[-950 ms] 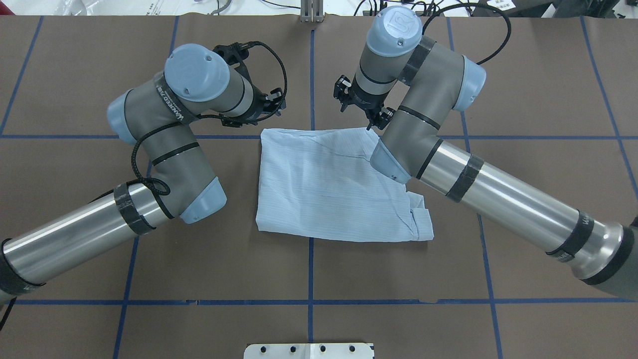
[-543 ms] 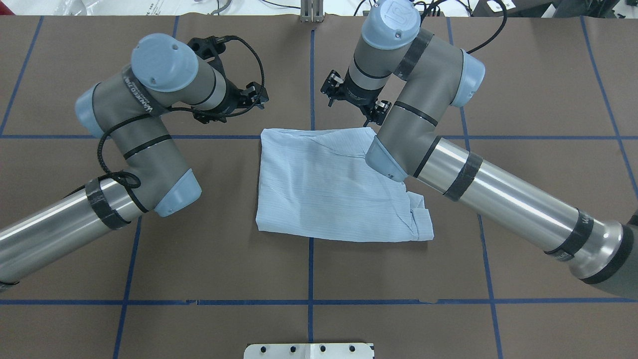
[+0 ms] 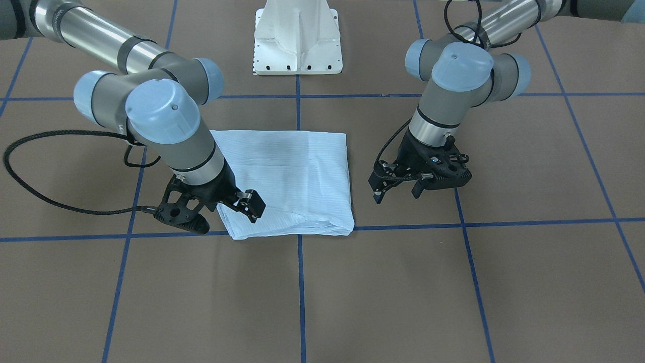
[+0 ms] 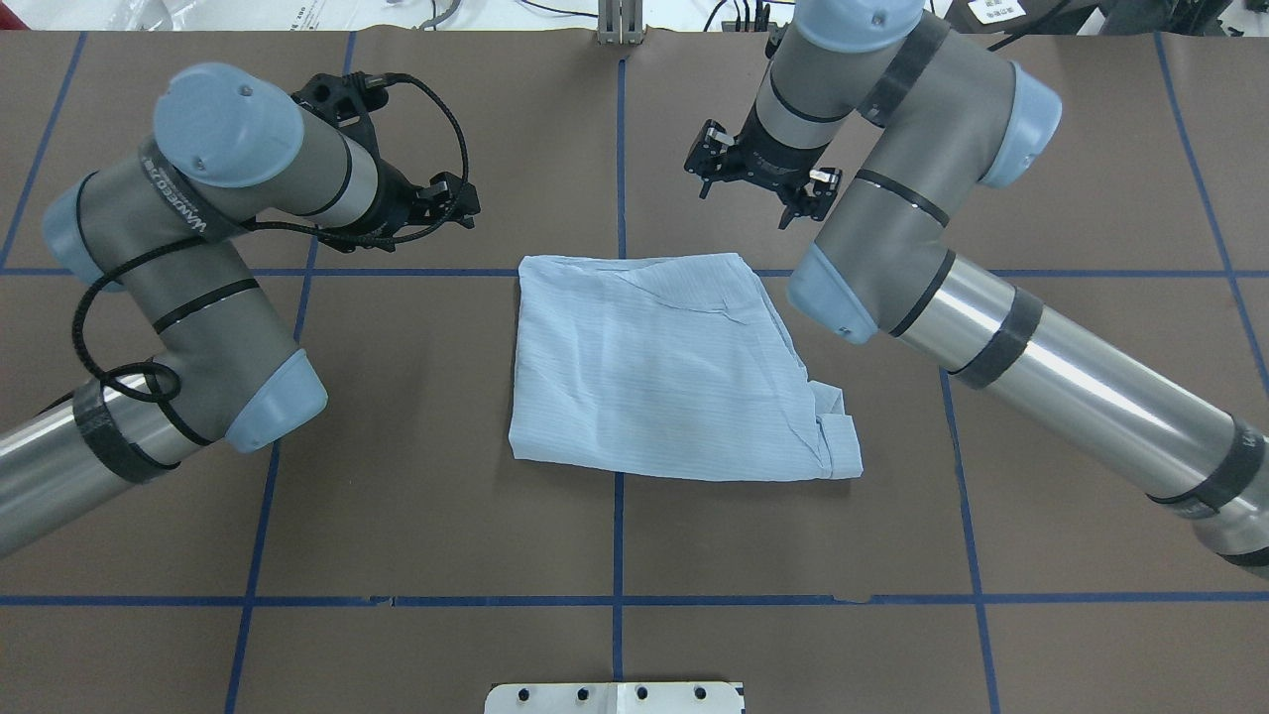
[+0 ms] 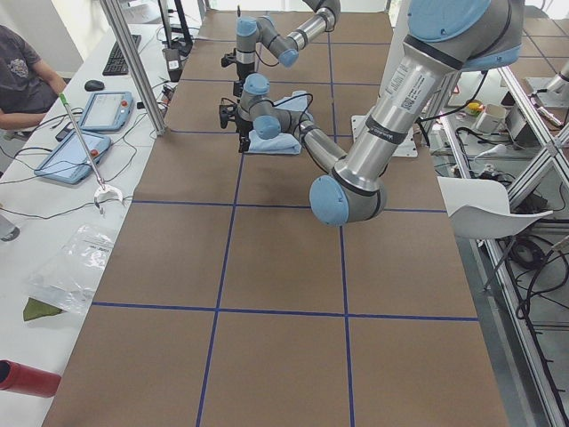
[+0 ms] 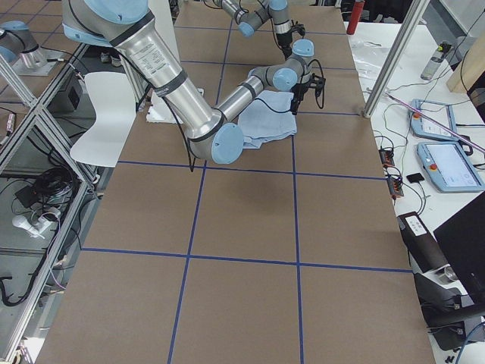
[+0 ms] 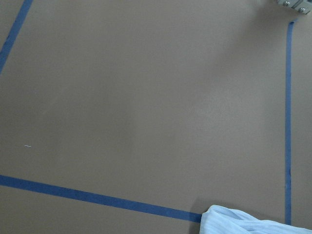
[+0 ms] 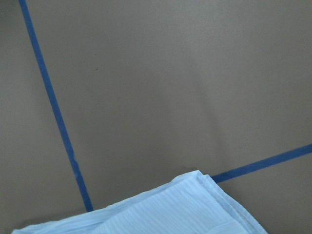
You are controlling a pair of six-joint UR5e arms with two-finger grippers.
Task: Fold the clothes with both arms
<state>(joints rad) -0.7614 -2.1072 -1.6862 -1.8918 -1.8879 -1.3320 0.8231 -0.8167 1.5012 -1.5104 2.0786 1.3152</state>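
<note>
Well, the pale blue, finely striped shirt [image 4: 654,377] lies as a rough rectangular packet, several layers thick, on the brown paper-covered table with its blue tape grid [image 4: 446,516]. Its far edge runs along a cross line of tape and the centre line passes under it. At the near corner on the robot's right, a bunched bit of cloth [image 4: 835,436] pokes out past the otherwise tidy outline.

Neither arm has hold of anything. The black two-finger left gripper [image 3: 397,190] stands off to the left of the far left corner with its jaws apart and empty. The black right gripper [image 4: 749,203] hangs just beyond the far right corner, also spread wide with nothing between the fingers. Each wrist camera catches only a corner of cloth at the bottom of its frame.

To my eye this is a pause between folds, or close to the end. Another fold would call for both grippers to drop low onto matching corners and pinch every layer together. The cloth looks thin and could slip apart.
</note>
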